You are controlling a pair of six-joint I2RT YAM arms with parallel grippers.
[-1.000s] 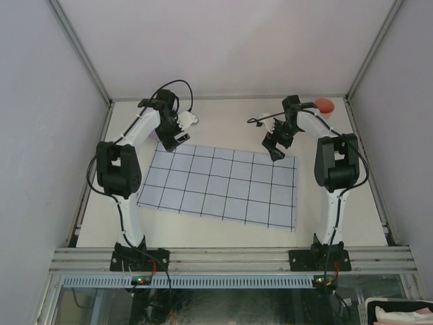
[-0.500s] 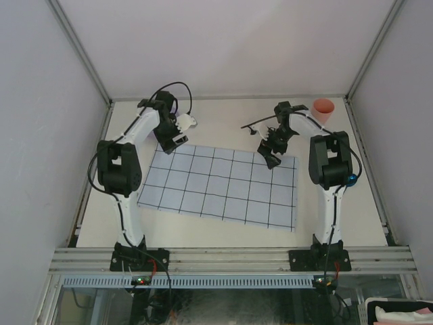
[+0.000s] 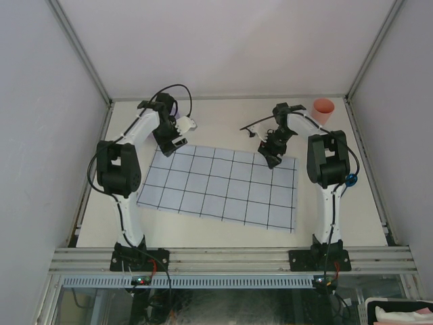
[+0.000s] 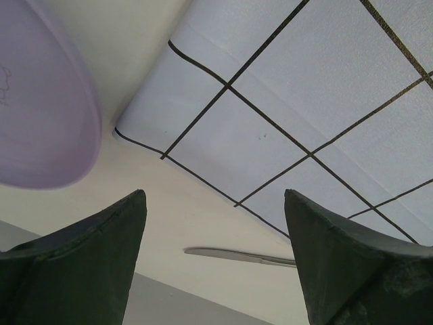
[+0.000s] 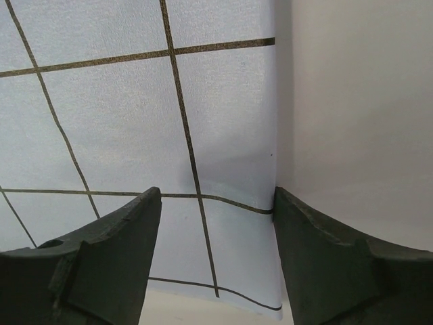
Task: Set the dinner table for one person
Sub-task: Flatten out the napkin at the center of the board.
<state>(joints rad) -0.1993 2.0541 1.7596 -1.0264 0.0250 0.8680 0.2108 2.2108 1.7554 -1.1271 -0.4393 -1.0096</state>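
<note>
**Open grippers at the cloth's far corners**

The dinner table (image 3: 223,118) fills the middle of the top view, and a grid cloth (image 3: 216,186) lies at its centre. The left gripper (image 4: 215,203) is at the cloth's 11 o'clock corner, the right gripper (image 5: 216,196) at its 1 o'clock corner. Both jaws stand wide apart and hold nothing. A pink cup (image 3: 323,108) stands at the table's 1 o'clock corner.

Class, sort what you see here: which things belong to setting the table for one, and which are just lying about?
For the job: dinner table, grid cloth, purple plate, pink cup, silvery utensil by the left wall.
Lying about: white bundle in the bin at bottom right.
</note>
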